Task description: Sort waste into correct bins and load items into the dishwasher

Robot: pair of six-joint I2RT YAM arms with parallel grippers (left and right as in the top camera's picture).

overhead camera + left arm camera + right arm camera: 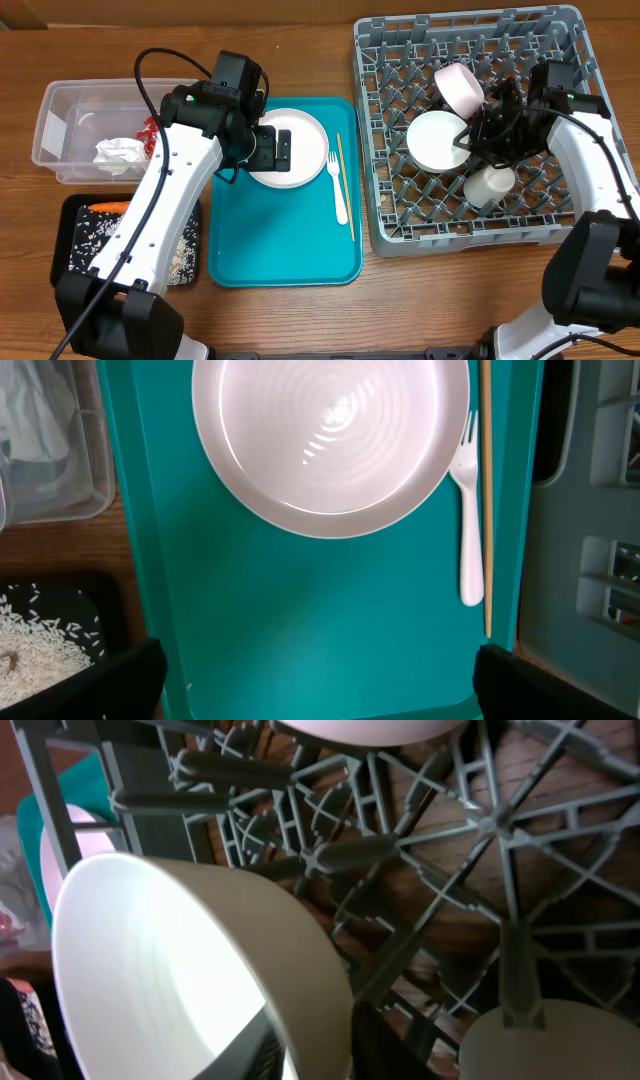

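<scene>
black tray (70,225): near left corner; shallow, rectangular, matte. Holds loose white-and-tan rice (95,238) and a small orange carrot (108,207) at its far edge.
teal tray (270,240): flat and smooth, just right of the black tray.
fork (337,190): white plastic, lying flat on the right side of the teal tray, tines pointing far. Not between any fingers.
wooden stick (345,185): thin and straight, just right of the fork and parallel to it.
plate (305,135): round, white, glossy, with faint concentric ridges. Sits on the far half of the teal tray, just left of the fork's tines.
left gripper (272,150): hovers directly above the plate. Its fingers (110,680) are spread wide, holding nothing and touching nothing.
clear tub (50,110): far left; transparent plastic with rounded corners. Contains a crumpled white napkin (120,153) and a crumpled red wrapper (150,127).
dish rack (400,220): right side; square, grey plastic, open lattice floor, upright pegs.
cup (490,185): small, white, smooth, inside the dish rack.
white bowl (435,140): round and smooth, left of centre in the dish rack. Its right rim passes between two fingers.
right gripper (472,135): just far of the cup. One finger is inside the white bowl's wall and the other finger (390,1050) is outside it. The jaws are drawn in and still closing on that wall.
pink bowl (458,85): pale pink, tilted among the pegs, just far of the white bowl. Not held.
</scene>
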